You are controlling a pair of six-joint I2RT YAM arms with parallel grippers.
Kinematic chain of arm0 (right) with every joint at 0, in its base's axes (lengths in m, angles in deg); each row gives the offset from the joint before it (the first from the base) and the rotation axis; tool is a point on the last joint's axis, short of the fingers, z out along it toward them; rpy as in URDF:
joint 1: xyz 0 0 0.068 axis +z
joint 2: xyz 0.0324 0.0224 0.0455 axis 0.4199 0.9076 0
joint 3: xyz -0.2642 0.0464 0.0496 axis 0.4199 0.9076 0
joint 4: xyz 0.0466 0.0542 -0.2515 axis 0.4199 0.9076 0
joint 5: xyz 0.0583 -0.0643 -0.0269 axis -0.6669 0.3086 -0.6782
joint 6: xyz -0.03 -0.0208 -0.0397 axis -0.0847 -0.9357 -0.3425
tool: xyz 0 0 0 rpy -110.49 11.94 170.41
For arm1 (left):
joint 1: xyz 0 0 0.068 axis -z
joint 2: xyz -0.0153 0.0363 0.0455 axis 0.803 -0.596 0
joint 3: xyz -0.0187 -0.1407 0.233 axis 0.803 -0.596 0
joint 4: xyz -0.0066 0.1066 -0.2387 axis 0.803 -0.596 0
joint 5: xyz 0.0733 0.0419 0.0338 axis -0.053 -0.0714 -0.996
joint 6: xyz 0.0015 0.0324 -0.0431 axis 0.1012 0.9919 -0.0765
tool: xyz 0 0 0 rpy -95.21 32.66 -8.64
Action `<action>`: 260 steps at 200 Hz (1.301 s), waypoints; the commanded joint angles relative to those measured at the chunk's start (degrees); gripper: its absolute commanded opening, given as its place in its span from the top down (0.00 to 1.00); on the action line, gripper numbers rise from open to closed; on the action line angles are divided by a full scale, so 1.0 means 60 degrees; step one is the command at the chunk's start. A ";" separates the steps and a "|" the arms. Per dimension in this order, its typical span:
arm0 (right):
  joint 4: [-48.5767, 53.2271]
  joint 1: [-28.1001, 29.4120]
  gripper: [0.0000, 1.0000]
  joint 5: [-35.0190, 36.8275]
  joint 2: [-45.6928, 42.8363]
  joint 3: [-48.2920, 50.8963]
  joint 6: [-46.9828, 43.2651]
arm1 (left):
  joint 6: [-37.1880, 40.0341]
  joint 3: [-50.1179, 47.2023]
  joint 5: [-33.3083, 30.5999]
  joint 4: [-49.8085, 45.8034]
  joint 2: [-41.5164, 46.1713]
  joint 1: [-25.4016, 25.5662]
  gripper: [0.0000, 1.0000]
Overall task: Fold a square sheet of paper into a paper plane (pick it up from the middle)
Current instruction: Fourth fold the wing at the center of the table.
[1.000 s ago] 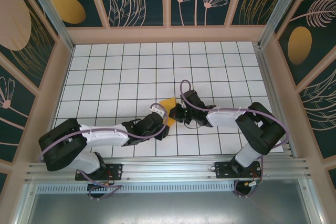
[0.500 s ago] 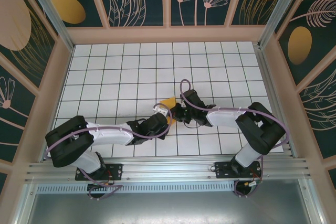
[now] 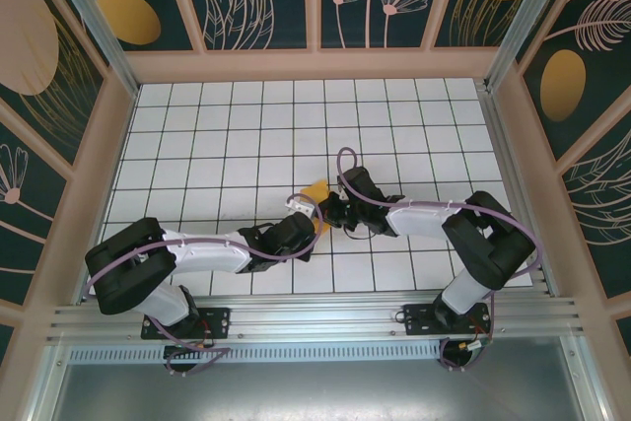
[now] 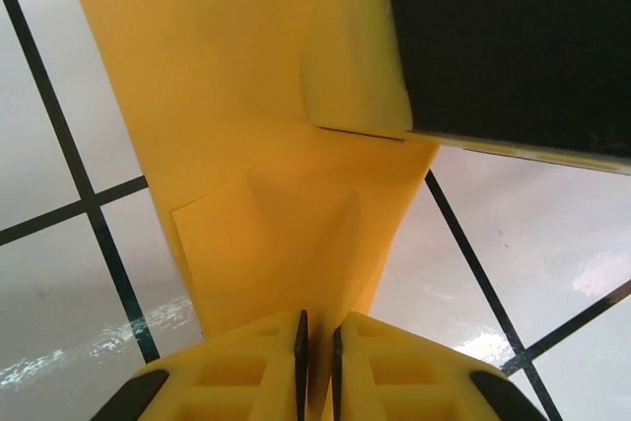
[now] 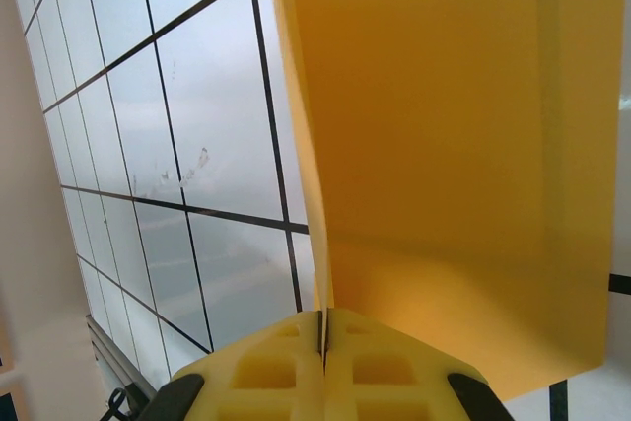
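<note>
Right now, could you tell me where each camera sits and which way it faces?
Top external: above and behind the arms, looking down at the table; both arms show, left gripper and right gripper meeting at the paper.
Left wrist: on the left wrist, looking along its yellow fingers, part open at the paper.
Right wrist: on the right wrist, looking along its fingers, shut on the paper.
Shared: all three see the paper and table.

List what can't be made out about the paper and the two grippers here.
1. Top view: the paper is mostly covered by the left gripper and right gripper; its fold shape is unreadable.
2. Left wrist view: a dark block hides the paper's upper right; the frame cuts its top.
3. Right wrist view: the paper runs off the top edge; full outline lost.
</note>
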 commanded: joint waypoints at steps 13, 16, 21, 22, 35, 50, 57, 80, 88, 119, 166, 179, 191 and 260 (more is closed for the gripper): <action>0.0247 -0.0031 0.94 0.0029 0.0109 -0.0226 -0.0062 | -0.0425 -0.0180 -0.0292 -0.0292 -0.0029 0.0011 0.81; 0.0253 -0.0033 0.94 0.0021 0.0109 -0.0221 -0.0070 | -0.0432 -0.0169 -0.0292 -0.0292 -0.0022 0.0011 0.81; 0.0254 -0.0033 0.94 0.0028 0.0116 -0.0234 -0.0073 | -0.0446 -0.0168 -0.0285 -0.0289 -0.0013 0.0011 0.82; 0.0254 -0.0033 0.94 0.0029 0.0111 -0.0242 -0.0073 | -0.0440 -0.0167 -0.0281 -0.0289 -0.0013 0.0011 0.82; 0.0240 -0.0033 0.94 0.0014 0.0115 -0.0248 -0.0073 | -0.0433 -0.0153 -0.0280 -0.0289 -0.0012 0.0011 0.82; 0.0254 -0.0031 0.94 0.0014 0.0121 -0.0265 -0.0087 | -0.0494 -0.0136 -0.0221 -0.0317 -0.0044 0.0007 0.82; 0.0254 -0.0020 0.94 0.0014 0.0128 -0.0278 -0.0088 | -0.0526 -0.0136 -0.0191 -0.0323 -0.0056 0.0004 0.82; 0.0240 -0.0012 0.94 0.0013 0.0183 -0.0304 -0.0088 | -0.0782 -0.0258 -0.0131 -0.0232 0.0000 0.0011 0.82; 0.0254 0.0010 0.94 0.0014 0.0193 -0.0327 -0.0088 | -0.0875 -0.0317 -0.0123 -0.0189 0.0030 0.0011 0.82; 0.0284 0.0025 0.94 0.0028 0.0246 -0.0363 -0.0100 | -0.1239 -0.0414 0.0031 -0.0045 0.0024 0.0011 0.84; 0.0323 0.0040 0.94 0.0012 0.0250 -0.0409 -0.0131 | -0.1593 -0.0623 0.0271 0.0398 0.0097 0.0010 0.91; 0.0353 0.0055 0.94 0.0021 0.0238 -0.0436 -0.0159 | -0.1644 -0.0649 0.0308 0.0467 0.0077 0.0011 0.92; 0.0350 0.0063 0.94 0.0001 0.0250 -0.0454 -0.0187 | -0.1727 -0.0689 0.0331 0.0533 0.0089 0.0011 0.93; 0.0849 0.0049 0.73 0.0206 -0.0256 -0.0630 -0.0851 | -0.2318 -0.1599 0.0442 0.1555 0.0840 -0.0018 0.97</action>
